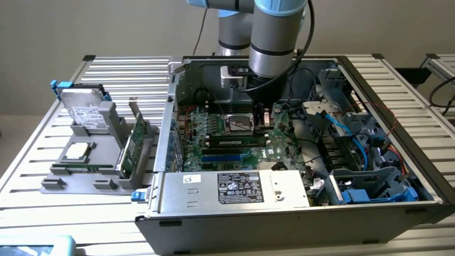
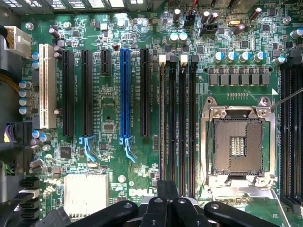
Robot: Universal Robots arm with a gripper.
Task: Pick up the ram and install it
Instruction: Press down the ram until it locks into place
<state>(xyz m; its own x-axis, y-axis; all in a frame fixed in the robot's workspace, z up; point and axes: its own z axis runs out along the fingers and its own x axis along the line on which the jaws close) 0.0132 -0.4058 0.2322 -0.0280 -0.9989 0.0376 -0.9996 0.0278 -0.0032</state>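
On the slatted aluminium worktop (image 1: 42,160) stands the open grey computer case (image 1: 284,213), and the silver-blue robot arm (image 1: 274,42) reaches inside. The green motherboard (image 2: 109,142) carries the word "DELL". The white label (image 1: 240,188) on the power supply is too small to read. The ram (image 1: 238,143), a thin green stick, seems to stand in a black memory slot, at six o'clock from the processor socket (image 1: 238,124) in the exterior view. The black hand (image 2: 166,198), fully closed and empty, is at the slots' end. This is probably the seating step, which asks for a straight, even push.
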